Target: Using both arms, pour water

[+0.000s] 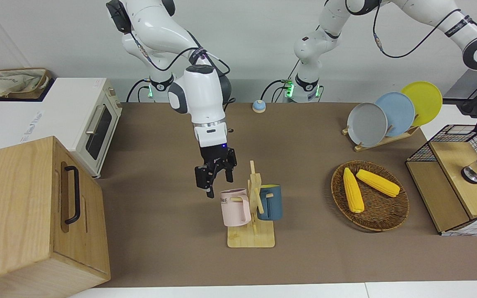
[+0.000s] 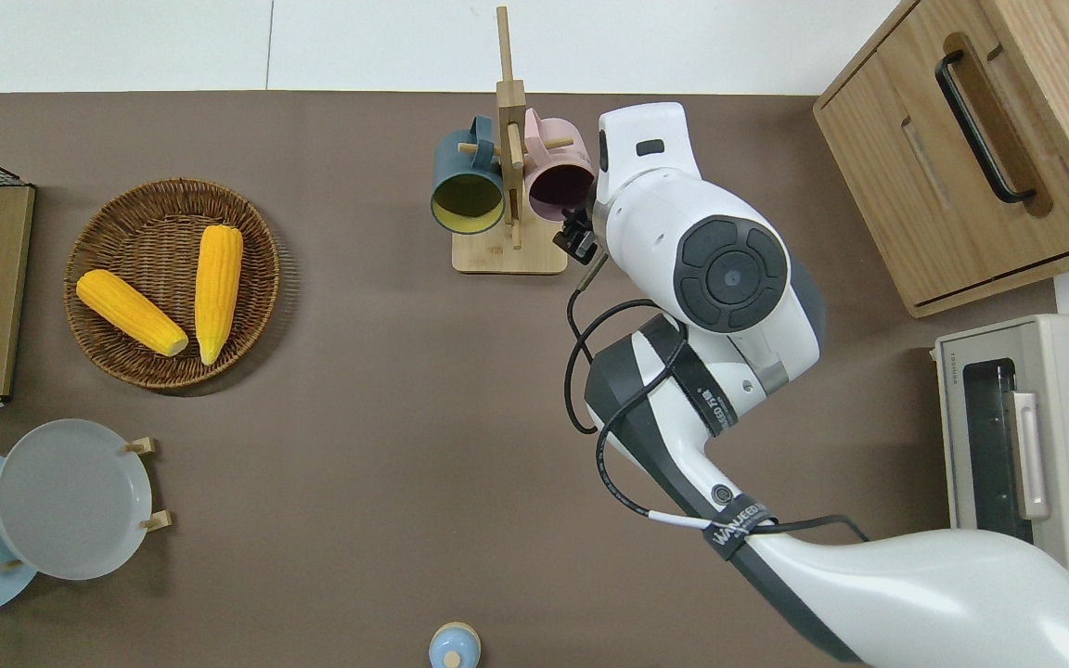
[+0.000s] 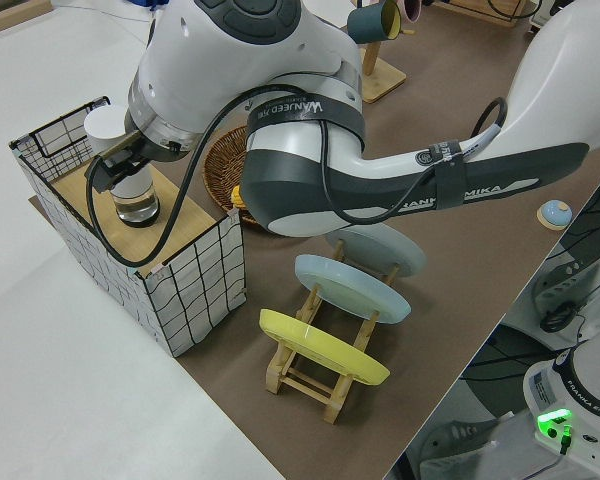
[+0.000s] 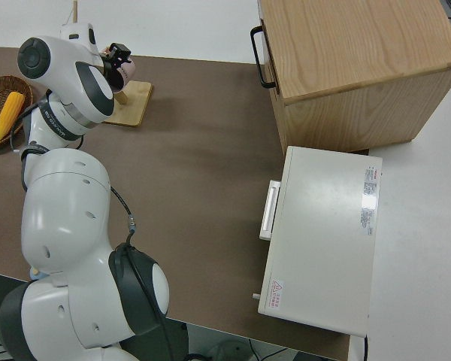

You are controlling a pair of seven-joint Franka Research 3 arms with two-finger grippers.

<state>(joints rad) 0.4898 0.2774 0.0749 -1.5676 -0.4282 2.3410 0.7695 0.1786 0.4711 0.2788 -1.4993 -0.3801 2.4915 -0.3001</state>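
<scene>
- The right gripper point(image 1: 215, 179) is seen in the air just beside the pink mug point(image 1: 234, 207), toward the right arm's end of the table. Its fingers are pointed down at the table and are parted, and nothing is held between them.
- In the overhead view the right gripper point(image 2: 577, 237) is found over the edge of the wooden mug rack point(image 2: 508, 252), close to the open mouth of the pink mug point(image 2: 559, 181).
- The last link of the right arm point(image 1: 203, 103) is held at a clear slant, with its long axis leaning toward the rack.
- The left gripper point(image 3: 118, 165) is placed at a glass point(image 3: 136, 203) on the wooden shelf inside the wire basket point(image 3: 193, 297), at the left arm's end of the table. The glass is not gripped.
- The pink mug and the blue mug point(image 1: 270, 201) are hung on the rack by their handles, with their mouths turned toward the robots.
- Printed letters are seen on the pink mug, but only "ME" can be read.
- The word "FRANKA EMIKA" is read on the left arm point(image 3: 310, 120) in the left side view.
- Two corn cobs point(image 1: 352, 189) are laid in the woven basket point(image 1: 387, 221).
</scene>
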